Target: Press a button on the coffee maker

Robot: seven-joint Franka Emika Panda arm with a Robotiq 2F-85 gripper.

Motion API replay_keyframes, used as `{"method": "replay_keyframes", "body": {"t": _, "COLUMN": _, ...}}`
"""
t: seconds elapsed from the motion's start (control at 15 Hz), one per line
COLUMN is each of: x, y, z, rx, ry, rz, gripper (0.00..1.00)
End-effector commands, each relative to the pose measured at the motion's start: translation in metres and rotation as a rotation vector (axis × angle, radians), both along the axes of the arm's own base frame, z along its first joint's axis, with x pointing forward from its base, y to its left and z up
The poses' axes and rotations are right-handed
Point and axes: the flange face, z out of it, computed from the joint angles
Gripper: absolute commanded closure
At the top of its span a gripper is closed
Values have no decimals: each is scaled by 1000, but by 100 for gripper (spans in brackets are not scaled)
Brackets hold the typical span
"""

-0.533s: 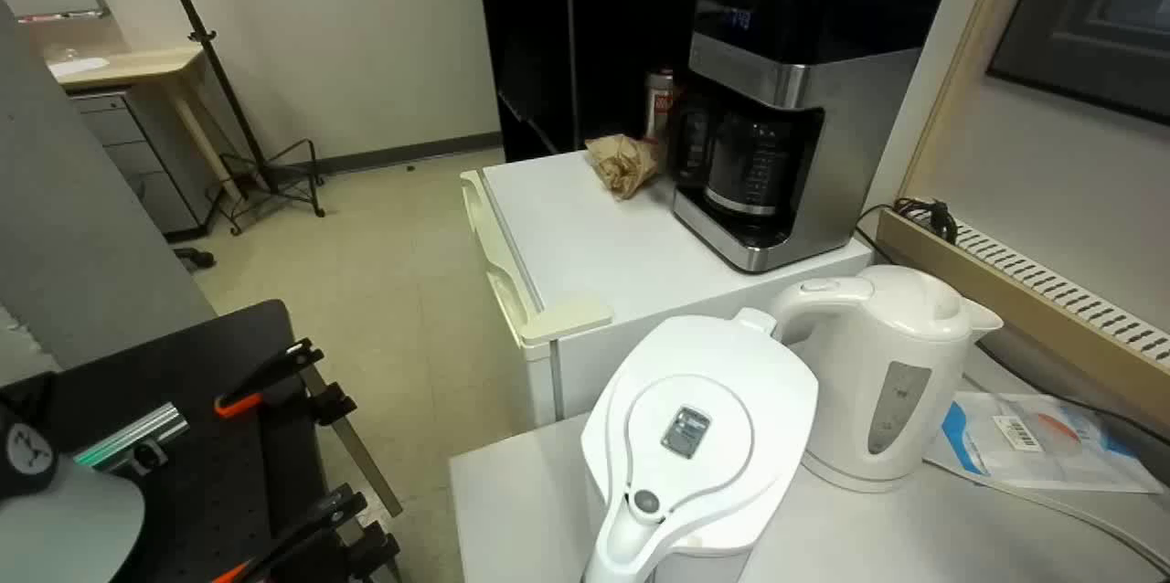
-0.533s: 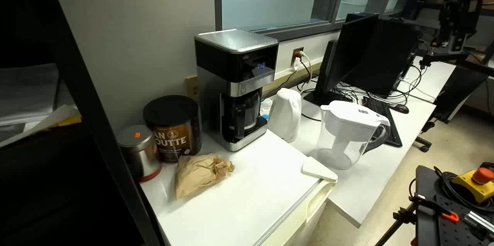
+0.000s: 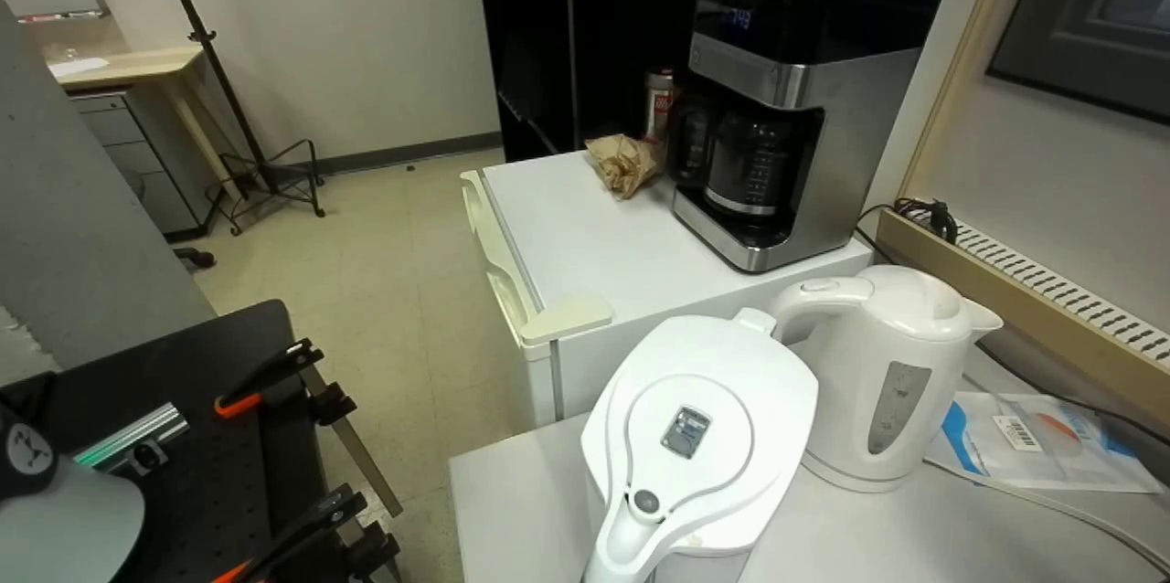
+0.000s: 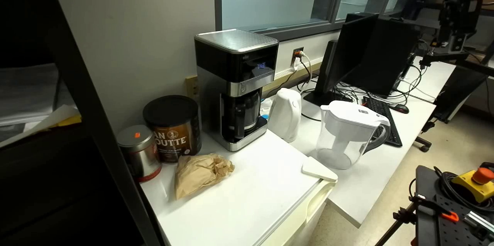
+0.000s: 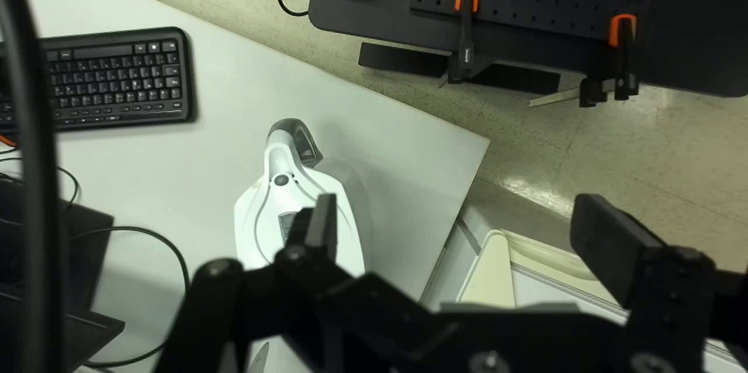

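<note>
The coffee maker [image 3: 850,126] is a boxy black and silver machine with a lit display and a dark glass carafe [image 3: 749,164] inside. It stands upright on a white fridge-like top and also shows in an exterior view [image 4: 237,88]. It is out of view in the wrist view. My gripper [image 5: 454,215] is open, its black fingers wide apart with nothing between them. In the wrist view it is above the white pitcher and the corner of the fridge top. A dark mechanism [image 4: 459,18] hangs at the upper right; I cannot tell which part of the arm it is.
The white pitcher [image 3: 704,437] and white kettle [image 3: 887,382] stand on the desk beside the coffee maker. A brown paper bag [image 4: 202,174] and a coffee tin [image 4: 173,128] are on its other side. Monitors [image 4: 351,53] and a keyboard [image 5: 117,78] are on the desk.
</note>
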Motion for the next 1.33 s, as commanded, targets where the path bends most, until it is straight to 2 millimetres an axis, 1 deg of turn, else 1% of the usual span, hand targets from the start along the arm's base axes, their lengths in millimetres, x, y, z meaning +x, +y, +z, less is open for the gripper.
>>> {"method": "replay_keyframes", "body": {"t": 0.0, "x": 0, "y": 0, "z": 1, "rx": 0, "ry": 1, "rz": 0, "gripper": 0}}
{"method": "replay_keyframes", "body": {"t": 0.27, "x": 11, "y": 9, "z": -6, "rx": -22, "ry": 14, "rz": 42, "gripper": 0}}
{"method": "replay_keyframes", "body": {"t": 0.67, "x": 42, "y": 36, "z": -28, "rx": -79, "ry": 33, "rz": 176, "gripper": 1}}
{"method": "replay_keyframes", "body": {"t": 0.73, "x": 47, "y": 42, "z": -31, "rx": -98, "ry": 30, "rz": 201, "gripper": 26}}
{"method": "replay_keyframes", "body": {"t": 0.8, "x": 53, "y": 47, "z": -35, "rx": -118, "ry": 25, "rz": 230, "gripper": 26}}
{"method": "replay_keyframes", "body": {"t": 0.93, "x": 64, "y": 60, "z": -43, "rx": -159, "ry": 6, "rz": 294, "gripper": 37}}
{"method": "replay_keyframes", "body": {"t": 1.0, "x": 70, "y": 67, "z": -47, "rx": -181, "ry": -11, "rz": 331, "gripper": 46}}
{"method": "replay_keyframes", "body": {"t": 1.13, "x": 83, "y": 81, "z": -55, "rx": -232, "ry": -56, "rz": 404, "gripper": 60}}
{"method": "replay_keyframes", "body": {"t": 1.27, "x": 94, "y": 96, "z": -64, "rx": -269, "ry": -97, "rz": 470, "gripper": 76}}
